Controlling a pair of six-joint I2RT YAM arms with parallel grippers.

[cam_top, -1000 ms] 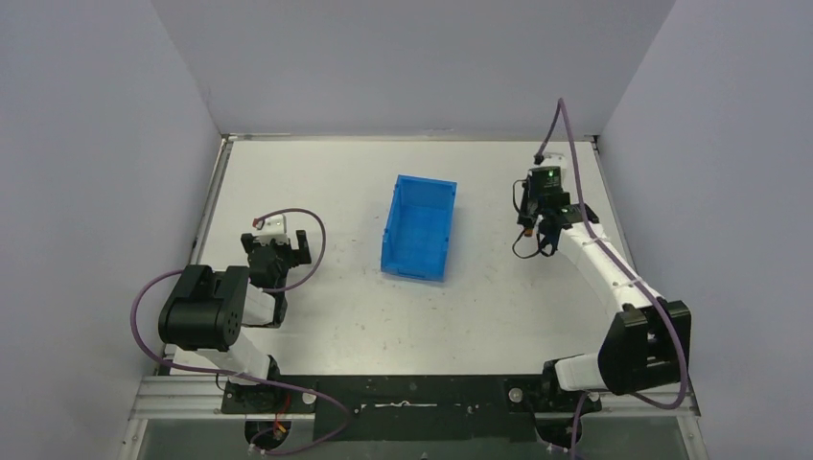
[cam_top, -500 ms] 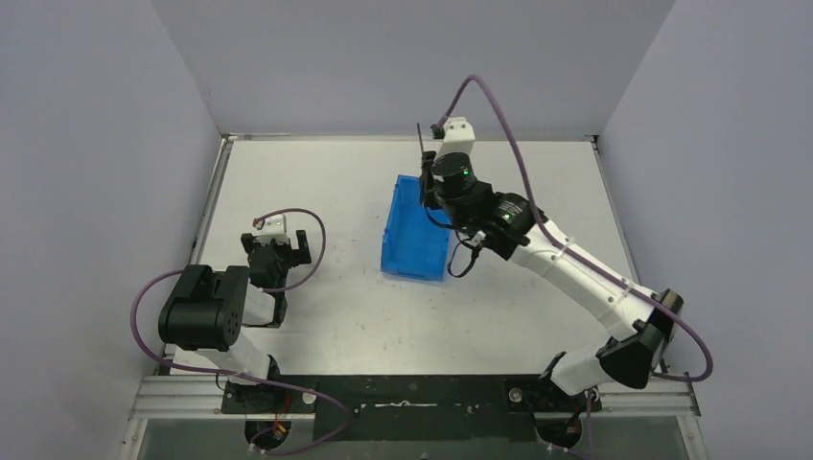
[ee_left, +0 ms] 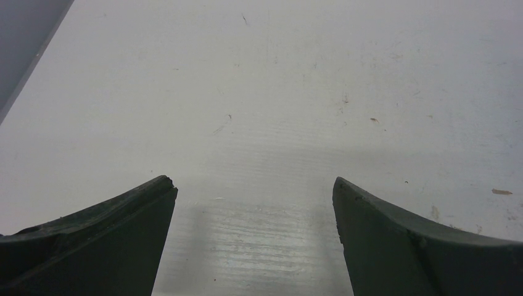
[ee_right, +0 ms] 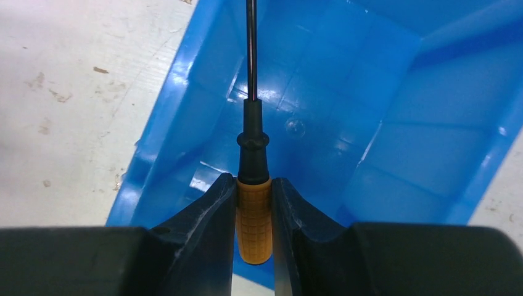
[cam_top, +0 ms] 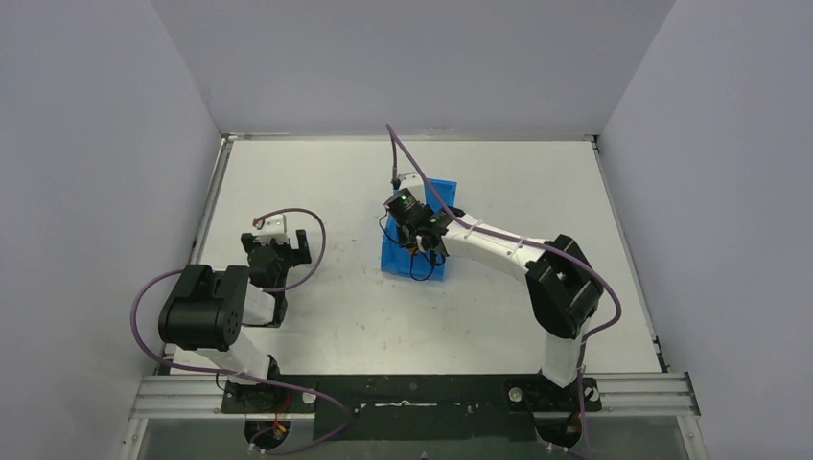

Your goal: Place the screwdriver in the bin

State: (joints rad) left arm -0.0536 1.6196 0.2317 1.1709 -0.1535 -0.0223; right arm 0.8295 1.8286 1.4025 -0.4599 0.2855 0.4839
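Note:
The blue bin [cam_top: 395, 257] stands mid-table, largely covered by my right arm. My right gripper [cam_top: 422, 241] hangs over its near half. In the right wrist view the right gripper [ee_right: 254, 182] is shut on the screwdriver [ee_right: 253, 154], both fingers pressing the orange handle. The thin black shaft points away over the bin's floor, inside its blue walls [ee_right: 185, 123]. The handle's butt hangs over the bin's near lip. My left gripper [cam_top: 288, 251] rests at the left of the table. In its wrist view the left gripper [ee_left: 254, 185] is open over bare tabletop.
The white table [cam_top: 316, 182] is boxed in by grey walls at the back and both sides. A purple cable [cam_top: 393, 153] loops up from the right wrist. The arm bases sit on the black rail [cam_top: 422, 393] at the near edge.
My right arm has swung from the table's right side across to the bin and lowered over it, carrying the screwdriver. The left arm has not moved.

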